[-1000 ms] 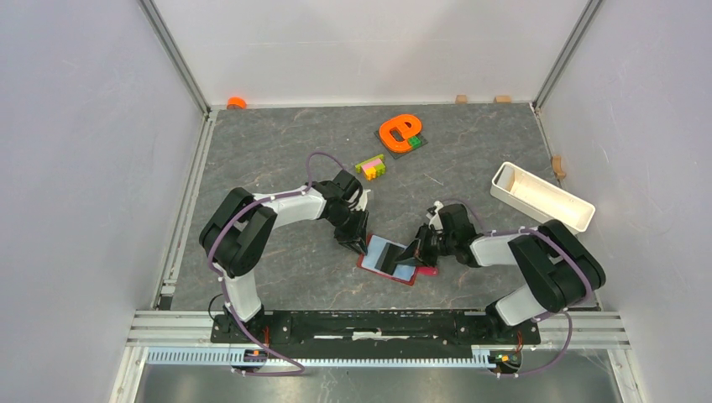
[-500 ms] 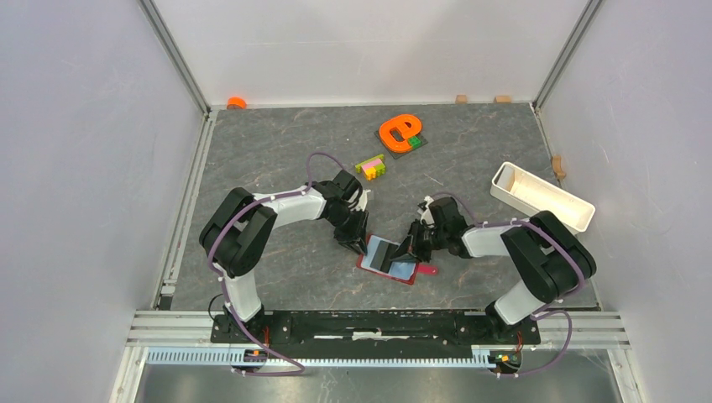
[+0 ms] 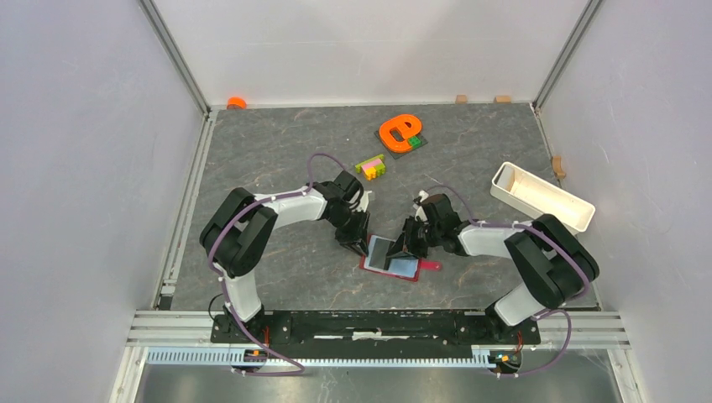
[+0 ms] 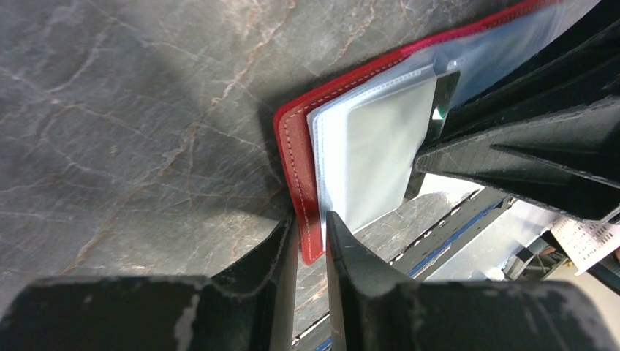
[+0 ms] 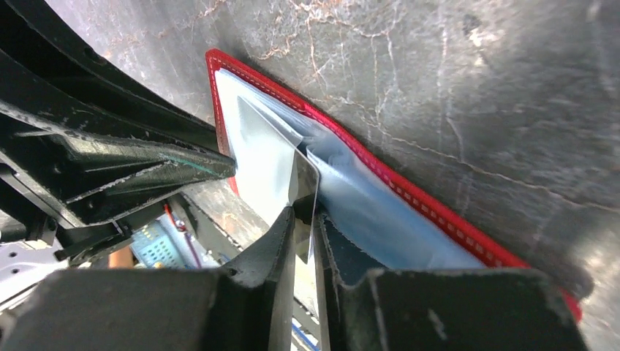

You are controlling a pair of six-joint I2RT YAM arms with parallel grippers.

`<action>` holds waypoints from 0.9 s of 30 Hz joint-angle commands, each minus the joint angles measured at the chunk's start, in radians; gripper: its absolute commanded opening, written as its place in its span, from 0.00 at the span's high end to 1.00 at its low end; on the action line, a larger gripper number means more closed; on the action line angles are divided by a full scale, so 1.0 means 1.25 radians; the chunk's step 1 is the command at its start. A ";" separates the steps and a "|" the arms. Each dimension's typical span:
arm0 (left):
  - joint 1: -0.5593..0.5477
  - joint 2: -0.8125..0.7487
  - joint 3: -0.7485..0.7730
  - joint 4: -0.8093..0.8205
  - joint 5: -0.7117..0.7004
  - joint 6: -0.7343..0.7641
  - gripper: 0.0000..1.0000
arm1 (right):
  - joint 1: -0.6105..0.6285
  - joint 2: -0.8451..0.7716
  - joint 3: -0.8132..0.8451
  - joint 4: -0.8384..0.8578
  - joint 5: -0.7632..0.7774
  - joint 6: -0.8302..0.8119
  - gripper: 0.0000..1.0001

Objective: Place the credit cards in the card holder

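From above, the card holder (image 3: 391, 260) lies open on the bench (image 3: 277, 143), toward its near edge. The left wrist view alone shows the left end effector (image 4: 311, 238) clenched on its red cover edge. The right wrist view shows the right end effector (image 5: 305, 219) straddling a thin pale leaf (image 5: 265, 157); I cannot tell whether it is pinched.

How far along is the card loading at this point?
Done: the card holder lies open, with the left tool pinching its red edge. In hand: a thin pale sheet stands between the fingers of the right tool at the sleeves; card or sleeve page, unclear. Left: seating it; other cards not identifiable here.
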 commanded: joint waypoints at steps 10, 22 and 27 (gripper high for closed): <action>-0.016 -0.032 0.019 0.022 0.041 0.011 0.71 | 0.003 -0.154 0.022 -0.200 0.208 -0.102 0.64; -0.020 -0.013 -0.013 0.098 0.128 -0.034 0.68 | 0.046 -0.174 0.026 -0.213 0.244 -0.098 0.60; -0.021 0.020 -0.017 0.101 0.128 -0.048 0.72 | 0.068 -0.158 0.046 -0.208 0.256 -0.092 0.60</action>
